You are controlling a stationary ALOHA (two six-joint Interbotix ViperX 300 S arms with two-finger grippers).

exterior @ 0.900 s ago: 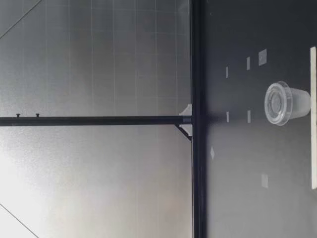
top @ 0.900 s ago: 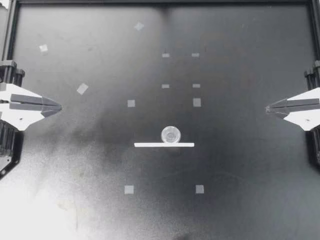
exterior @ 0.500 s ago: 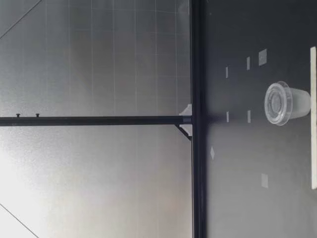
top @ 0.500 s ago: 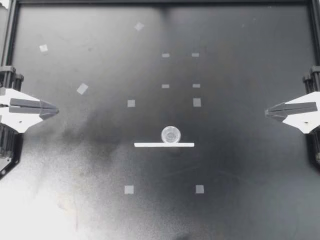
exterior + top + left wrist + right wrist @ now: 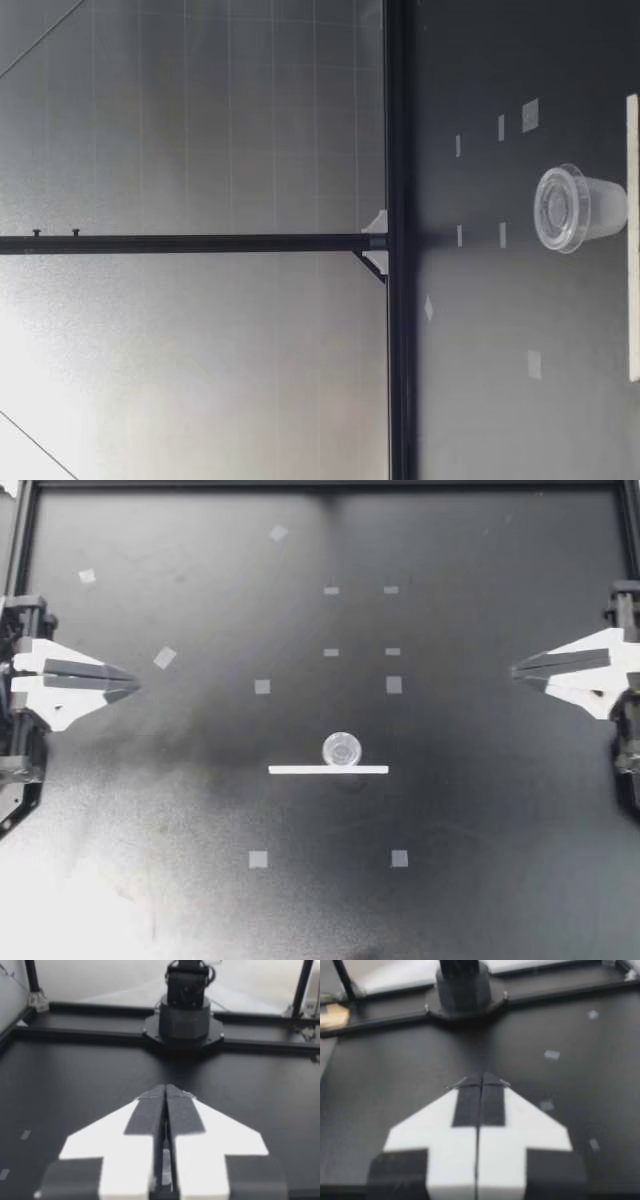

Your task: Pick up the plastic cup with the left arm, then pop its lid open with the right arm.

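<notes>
Table: the dark table (image 5: 500, 880) fills the top view. Both arms come in from its two sides.
Left gripper: your left gripper (image 5: 136, 687) hangs over the left side of the table and points toward the middle. Its fingers are pressed together with nothing between them. The left wrist view shows the same gripper (image 5: 165, 1091) with no gap.
Right gripper: your right gripper (image 5: 514, 670) mirrors it over the right side, also clenched on nothing, as seen in the right wrist view (image 5: 481, 1079).
Advice: I judge that you should spread the fingers wider than the cup's rim before coming near, because a closed tip would only push such a light thing over. Come in low and level, and close softly, since thin plastic bends.
White strip: a flat white strip (image 5: 328, 770) lies near the middle of the table.
Cup: the small clear cup (image 5: 342, 749) stands upright, mouth up, at the far edge of the strip. I cannot tell whether they touch. It is about midway between the two grippers and well apart from both. Neither wrist view shows it.
Tape squares: pale tape squares (image 5: 262, 687) lie flat around it.
</notes>
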